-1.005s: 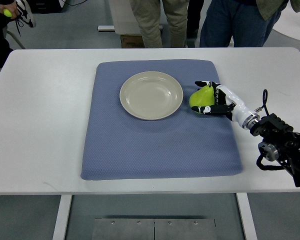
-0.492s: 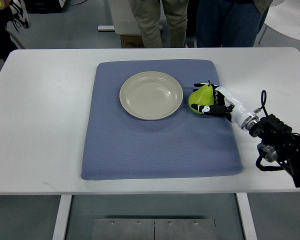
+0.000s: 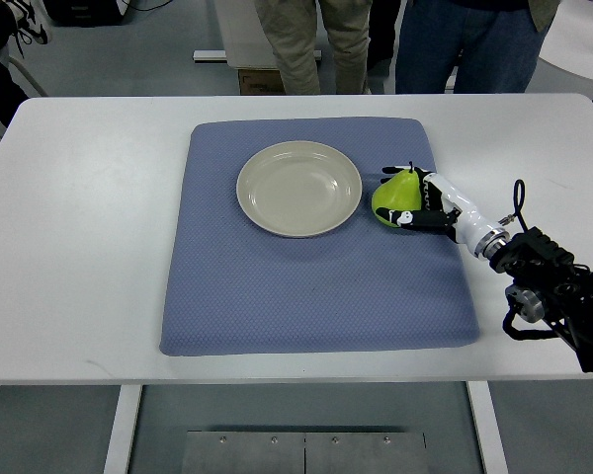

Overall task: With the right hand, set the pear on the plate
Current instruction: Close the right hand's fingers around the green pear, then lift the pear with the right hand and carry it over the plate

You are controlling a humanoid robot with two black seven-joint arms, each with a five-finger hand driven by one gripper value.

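— Pear placement, left to right?
— Round, glossy cream plate point(image 3: 298, 188) on the quilted blue mat point(image 3: 316, 286); just beside its right rim, the smooth green pear point(image 3: 392, 197); the right hand point(image 3: 425, 202) has its fingers wrapped around it.

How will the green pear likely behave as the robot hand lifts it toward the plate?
The pear looks rounded and glossy, so it may slip or rotate within the right robot hand. Set on the shallow plate, it would probably roll or settle on its side.
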